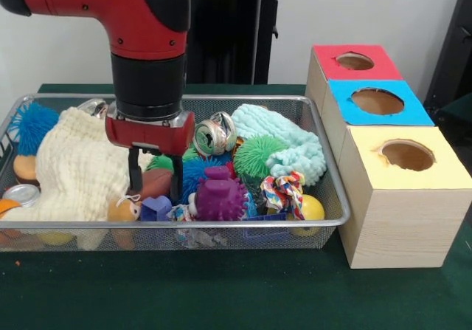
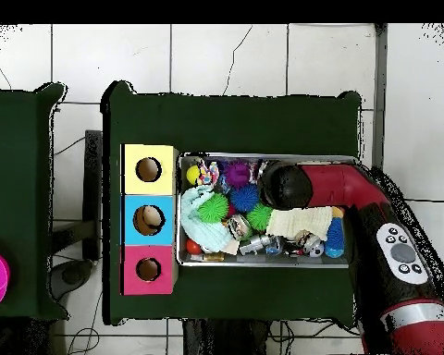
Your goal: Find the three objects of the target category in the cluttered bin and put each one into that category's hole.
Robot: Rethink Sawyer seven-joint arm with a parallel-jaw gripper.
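The silver wire-mesh bin (image 1: 243,98) is full of clutter; it also shows in the overhead view (image 2: 263,264). My gripper (image 1: 155,186) reaches down into its left-middle, open, with one finger on each side of a brown-red object (image 1: 156,182). Close by lie a purple spiky ball (image 1: 220,197), a blue spiky ball (image 1: 195,170), a green spiky ball (image 1: 257,155), a small blue block (image 1: 155,209) and a cream cloth (image 1: 74,164). Right of the bin stand three boxes with holes: red (image 1: 354,60), blue (image 1: 377,101) and yellow (image 1: 407,155). In the overhead view the arm (image 2: 286,185) hides the gripper.
The bin also holds a mint knitted cloth (image 1: 291,142), a crushed drink can, a coloured rope toy (image 1: 284,190), a yellow ball (image 1: 311,208), a tin can (image 1: 22,194) and another blue spiky ball (image 1: 33,123). Green cloth covers the table (image 1: 221,286).
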